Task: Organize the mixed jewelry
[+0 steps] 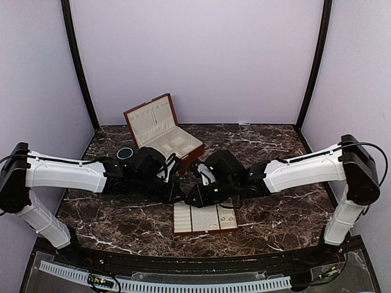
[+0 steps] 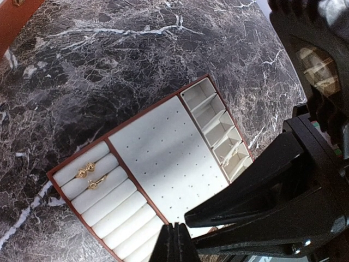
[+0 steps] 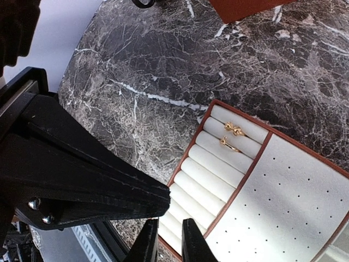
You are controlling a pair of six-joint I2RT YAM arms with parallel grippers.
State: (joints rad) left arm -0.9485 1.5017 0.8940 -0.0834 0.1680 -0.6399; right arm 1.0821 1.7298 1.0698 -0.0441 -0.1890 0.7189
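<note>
The jewelry in view includes two small gold rings (image 2: 90,177) set in the ring rolls at the left end of the cream-lined tray (image 1: 201,215). They also show in the right wrist view (image 3: 233,136). A thin pale piece (image 2: 234,154) lies in one of the small compartments at the tray's right end. My left gripper (image 1: 181,196) hangs above the tray's back edge, its fingertips (image 2: 175,240) pressed together with nothing visible between them. My right gripper (image 1: 191,200) is right beside it, tips nearly touching the left one's. Its fingers (image 3: 146,243) stand a narrow gap apart, empty, over the ring rolls.
The red-brown wooden box (image 1: 162,128) stands open at the back. The dark green cup (image 1: 125,153) sits left of it, behind my left arm. The perforated pad (image 2: 163,147) fills the middle of the tray. Dark marble table all around.
</note>
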